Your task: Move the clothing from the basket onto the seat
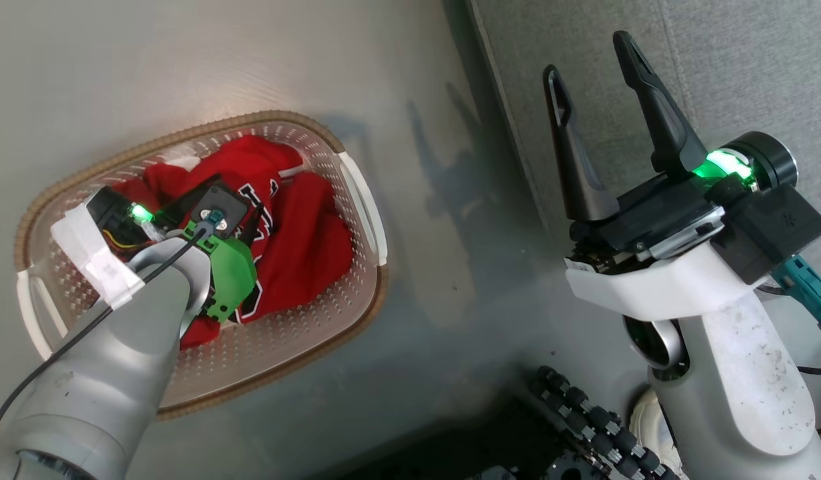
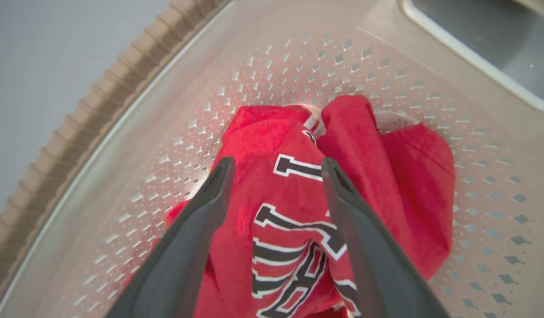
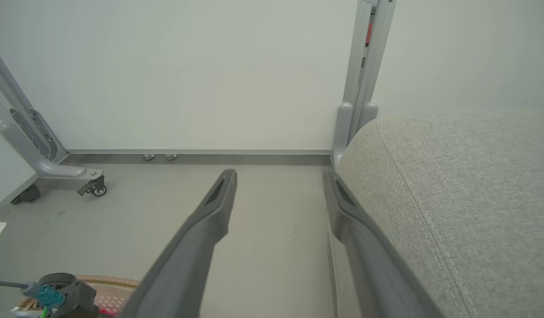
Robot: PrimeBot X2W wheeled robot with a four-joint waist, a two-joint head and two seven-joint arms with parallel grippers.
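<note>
The left pincer (image 2: 277,164) hangs wide open, the red jersey (image 2: 281,194) dead ahead between its fingers, heaped in the basket (image 2: 122,145). The right pincer (image 1: 587,57), wide and empty, sits beside the grey seat (image 1: 717,67). The left arm is clearly nearer.

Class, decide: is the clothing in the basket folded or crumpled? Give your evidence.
Crumpled. The red clothing lies bunched in the basket, its lettering creased and partly hidden in wrinkles.

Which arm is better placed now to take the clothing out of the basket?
Left. The left gripper is open and down inside the basket, fingers over the red jersey. The right gripper, also open, is raised beside the seat, away from it.
</note>
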